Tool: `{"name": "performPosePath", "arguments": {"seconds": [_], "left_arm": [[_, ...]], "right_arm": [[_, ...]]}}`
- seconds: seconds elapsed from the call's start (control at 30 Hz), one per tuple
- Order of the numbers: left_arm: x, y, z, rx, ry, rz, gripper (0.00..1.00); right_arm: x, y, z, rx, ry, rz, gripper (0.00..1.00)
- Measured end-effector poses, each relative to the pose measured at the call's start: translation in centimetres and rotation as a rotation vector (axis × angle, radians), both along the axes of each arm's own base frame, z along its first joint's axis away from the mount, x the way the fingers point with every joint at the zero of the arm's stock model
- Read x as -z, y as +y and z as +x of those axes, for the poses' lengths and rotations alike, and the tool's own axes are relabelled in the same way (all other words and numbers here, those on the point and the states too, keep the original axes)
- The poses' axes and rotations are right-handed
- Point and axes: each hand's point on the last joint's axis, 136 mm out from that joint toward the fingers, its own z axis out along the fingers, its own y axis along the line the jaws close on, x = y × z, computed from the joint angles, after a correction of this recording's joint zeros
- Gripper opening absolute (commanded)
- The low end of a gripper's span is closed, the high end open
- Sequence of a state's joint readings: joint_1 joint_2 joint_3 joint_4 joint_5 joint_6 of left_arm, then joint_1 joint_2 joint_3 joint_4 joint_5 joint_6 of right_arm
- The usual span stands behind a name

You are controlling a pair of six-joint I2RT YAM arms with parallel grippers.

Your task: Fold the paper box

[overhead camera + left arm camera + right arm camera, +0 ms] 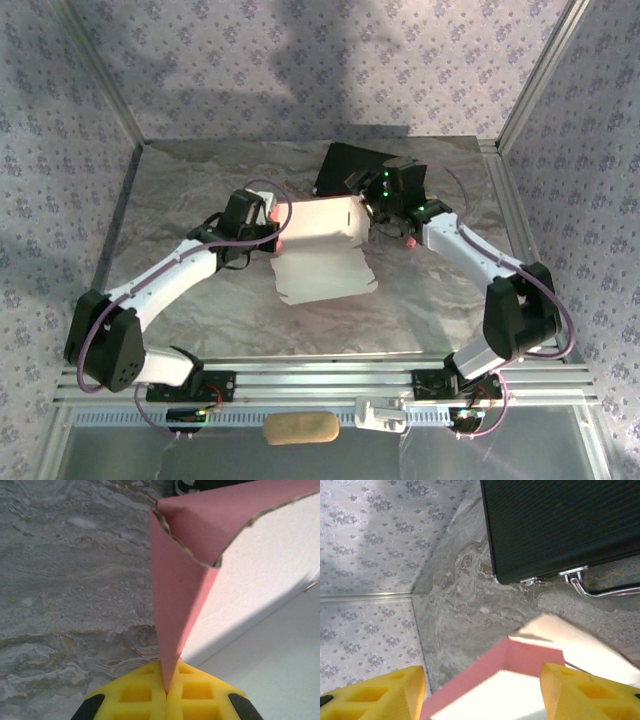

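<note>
At centre frame, the paper box (pixel 320 250) is standing half-folded, front flap flat; left pincer (pixel 166 682) is clamping its wall, right pincer (pixel 482 676) is gaping apart.

We lose the black case (pixel 560 525) past the upper-right edge; the paper box (pixel 180 580) runs off frame right.

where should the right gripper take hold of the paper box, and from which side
Probably the thin pink card edge at the right end of the paper box, approached from the right. That edge lies between the fingers of the open right gripper, narrow enough for a pinch. The left gripper is shut on the flap at the opposite end, so a hold here would likely steady the box from both sides.
</note>
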State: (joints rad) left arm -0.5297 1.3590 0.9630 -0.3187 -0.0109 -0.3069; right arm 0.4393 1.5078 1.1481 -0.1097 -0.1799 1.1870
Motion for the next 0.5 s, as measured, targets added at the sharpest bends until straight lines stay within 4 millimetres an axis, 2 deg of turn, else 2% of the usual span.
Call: {"name": "performPosePath", "arguments": {"seconds": [0.07, 0.2, 0.27, 0.4, 0.5], "left_arm": [[-0.4, 0.2, 0.5, -0.008, -0.015, -0.010, 0.00], [-1.1, 0.7, 0.9, -0.026, -0.042, -0.051, 0.00], [-1.6, 1.1, 0.7, -0.038, -0.059, -0.066, 0.00], [-3.3, 1.1, 0.9, -0.038, -0.109, -0.094, 0.00], [-3.6, 1.1, 1.0, -0.040, -0.123, -0.101, 0.00]], "right_arm": [[-1.6, -0.2, -1.1, -0.013, -0.027, -0.004, 0.66], [-4.9, -1.1, -4.0, -0.034, -0.087, 0.008, 0.60], [-5.6, -2.0, -5.6, -0.034, -0.106, -0.006, 0.57], [-5.2, -4.0, -8.6, -0.027, -0.111, -0.046, 0.48], [-3.9, -4.6, -9.4, -0.025, -0.091, -0.072, 0.48]]}}
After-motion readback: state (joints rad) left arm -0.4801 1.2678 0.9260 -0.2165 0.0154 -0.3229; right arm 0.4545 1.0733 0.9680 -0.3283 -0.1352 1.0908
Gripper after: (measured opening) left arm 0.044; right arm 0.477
